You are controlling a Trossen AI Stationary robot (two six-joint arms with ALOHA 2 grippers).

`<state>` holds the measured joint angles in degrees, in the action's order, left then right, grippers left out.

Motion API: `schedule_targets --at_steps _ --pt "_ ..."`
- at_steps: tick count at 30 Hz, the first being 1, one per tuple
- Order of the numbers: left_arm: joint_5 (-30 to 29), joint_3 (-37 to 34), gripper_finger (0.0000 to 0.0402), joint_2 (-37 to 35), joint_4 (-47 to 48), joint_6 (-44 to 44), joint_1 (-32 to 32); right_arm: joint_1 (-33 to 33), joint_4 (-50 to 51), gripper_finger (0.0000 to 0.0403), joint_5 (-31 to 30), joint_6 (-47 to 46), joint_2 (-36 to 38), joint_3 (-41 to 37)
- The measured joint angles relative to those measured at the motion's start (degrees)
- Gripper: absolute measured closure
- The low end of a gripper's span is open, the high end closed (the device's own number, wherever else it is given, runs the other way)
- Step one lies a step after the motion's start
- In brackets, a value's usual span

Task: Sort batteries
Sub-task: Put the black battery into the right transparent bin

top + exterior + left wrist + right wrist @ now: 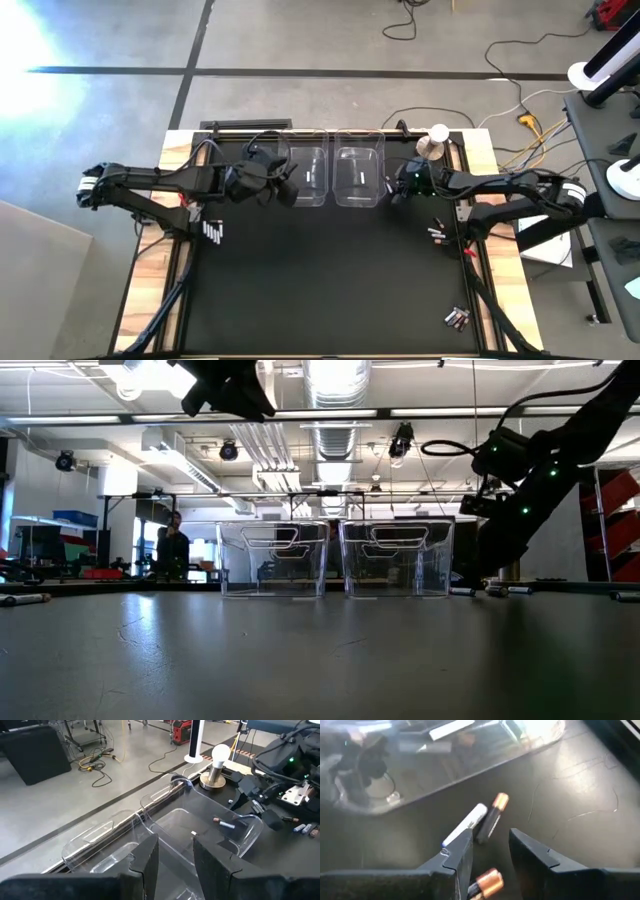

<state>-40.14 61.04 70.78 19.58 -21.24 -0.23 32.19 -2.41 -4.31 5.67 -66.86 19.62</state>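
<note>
Where right fingers [490, 852] gape, batteries [479, 822] between.

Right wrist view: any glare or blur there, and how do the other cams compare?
Right wrist view: the clear plastic bin is soft and washed by white glare, while the dark copper-tipped battery reads sharper. High view: a bright flare blows out the floor at the upper-left corner. Low view: ceiling lights backlight the scene, so the arms are silhouettes.
</note>
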Motion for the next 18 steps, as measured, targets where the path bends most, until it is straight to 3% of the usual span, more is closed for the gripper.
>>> schedule_targets --at_steps 6,18 --pt "0.1 0.0 0.0299 0.0 1.2 0.0 0.0 1.7 -2.8 0.0273 1.5 0.2 -3.6 0.2" --pt "0.1 0.0 0.0299 0.2 2.5 0.0 0.0 2.4 -3.9 0.0305 4.1 0.4 -9.4 1.1"
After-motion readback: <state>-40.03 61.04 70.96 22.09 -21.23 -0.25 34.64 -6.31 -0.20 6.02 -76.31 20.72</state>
